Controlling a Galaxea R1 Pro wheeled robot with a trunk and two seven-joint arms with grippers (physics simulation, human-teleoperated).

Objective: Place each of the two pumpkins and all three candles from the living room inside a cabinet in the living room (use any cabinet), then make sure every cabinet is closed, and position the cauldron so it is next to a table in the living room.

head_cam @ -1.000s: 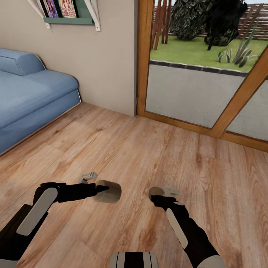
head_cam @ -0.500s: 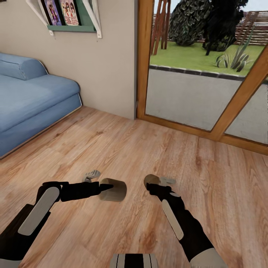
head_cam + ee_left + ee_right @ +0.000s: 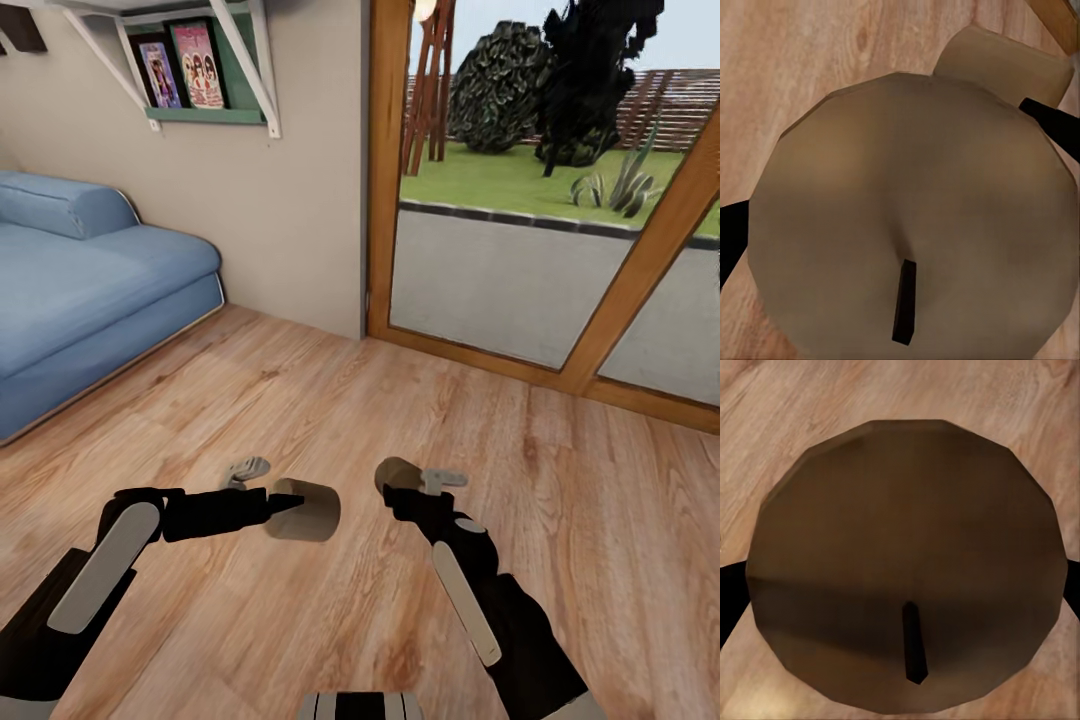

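Beige candles, one clamped in the left hand and one in the right hand, hang above the wood floor near the blue sofa

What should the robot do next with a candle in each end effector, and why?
Probably keep turning the base to find the cabinet. The left end effector holds a candle, the right end effector another candle, so both are loaded, and ahead lie the sofa, glass door and bare floor.
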